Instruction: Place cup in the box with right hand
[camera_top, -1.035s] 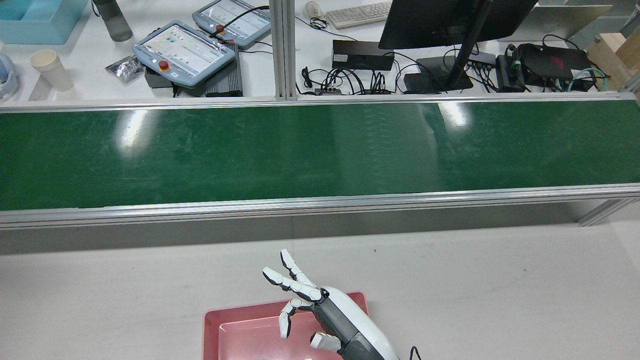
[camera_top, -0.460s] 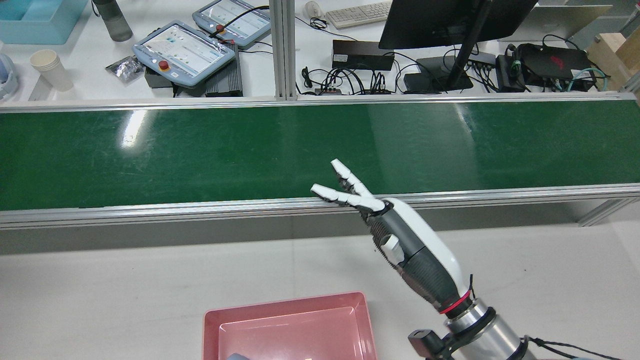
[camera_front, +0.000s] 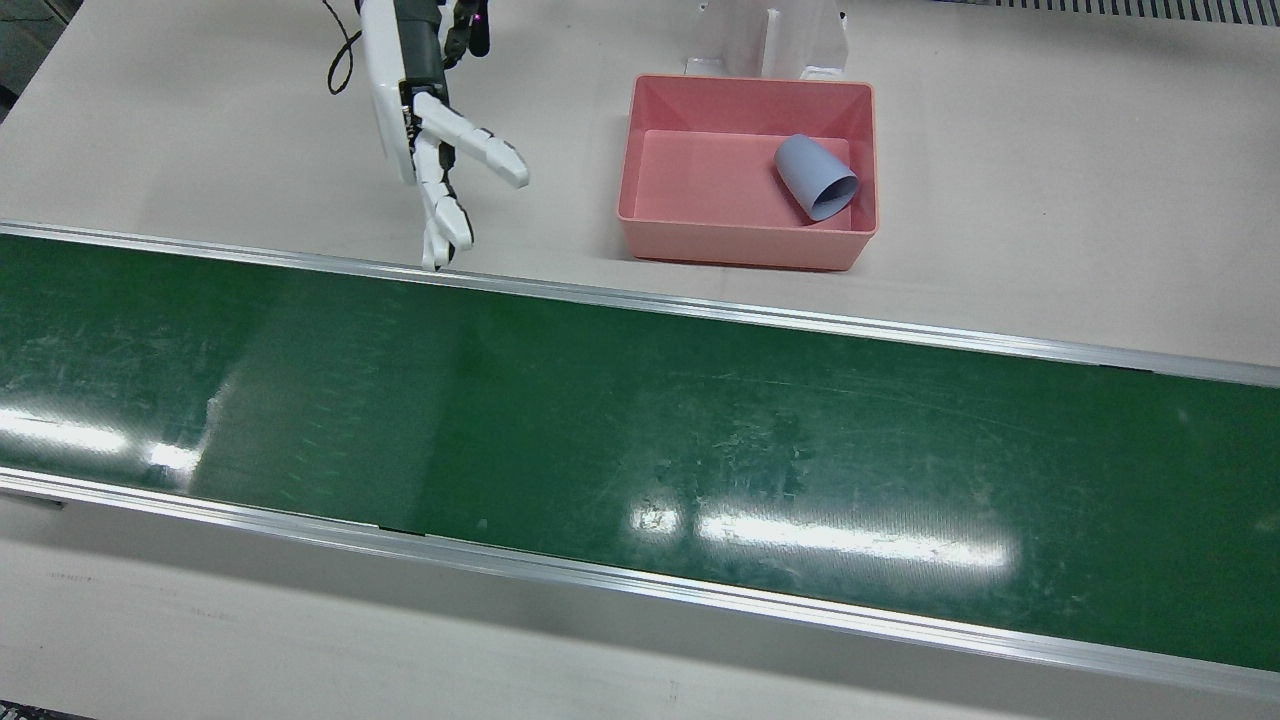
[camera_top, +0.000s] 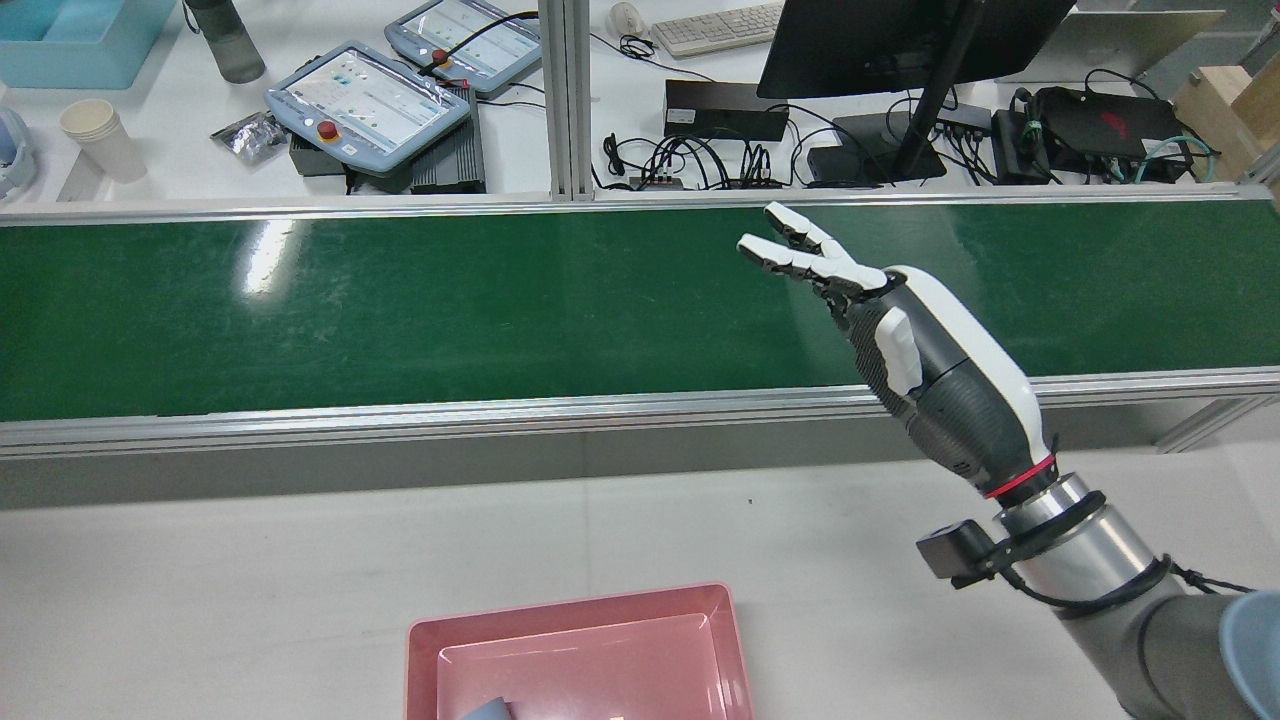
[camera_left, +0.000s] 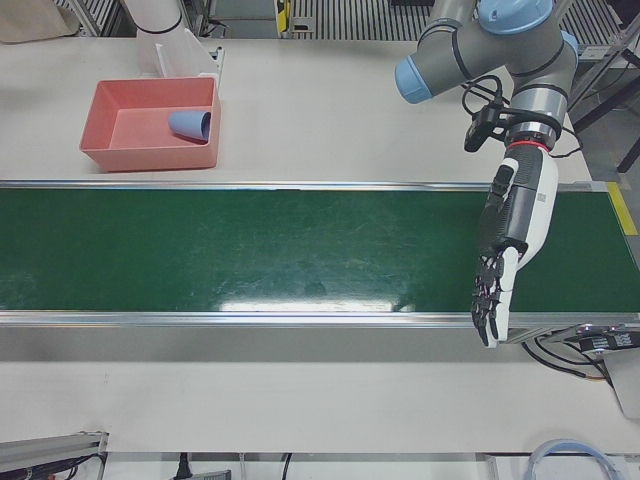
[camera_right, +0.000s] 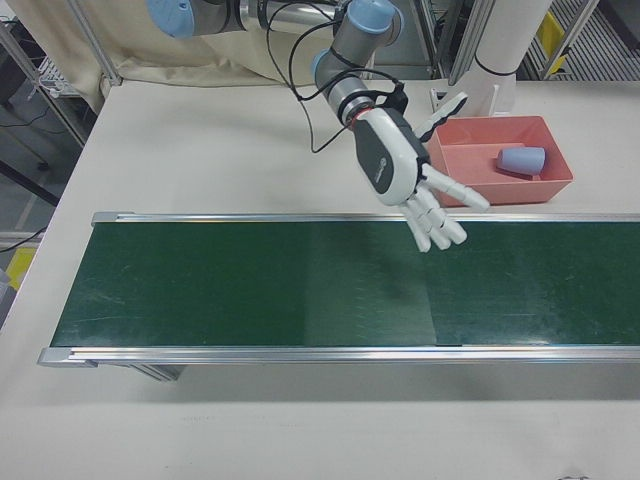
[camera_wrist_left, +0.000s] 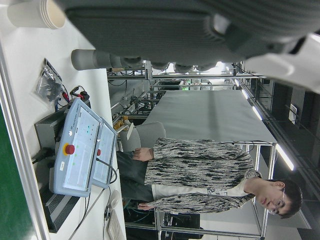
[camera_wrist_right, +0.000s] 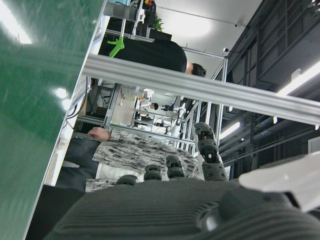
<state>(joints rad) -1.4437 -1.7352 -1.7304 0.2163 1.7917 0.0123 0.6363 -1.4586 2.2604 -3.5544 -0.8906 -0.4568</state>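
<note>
A blue-grey cup (camera_front: 815, 178) lies on its side inside the pink box (camera_front: 745, 88), near the box's right wall in the front view. It also shows in the left-front view (camera_left: 190, 124), the right-front view (camera_right: 520, 159), and as a sliver at the bottom of the rear view (camera_top: 487, 710). My right hand (camera_top: 900, 330) is open and empty, fingers spread, raised over the near edge of the green belt, away from the box (camera_top: 570, 610). It shows too in the front view (camera_front: 430, 130) and right-front view (camera_right: 400, 170). My left hand (camera_left: 510, 235) is held open and about level, fingers pointing forward, over the belt's far end.
The long green conveyor belt (camera_front: 640, 420) with aluminium rails crosses the table. Behind it in the rear view are teach pendants (camera_top: 365, 100), a monitor (camera_top: 900, 40), cables and a paper cup stack (camera_top: 100, 140). Bare table surrounds the box.
My right hand rose from over the box and swung right and forward over the belt, empty and open. The cup stays in the box.
</note>
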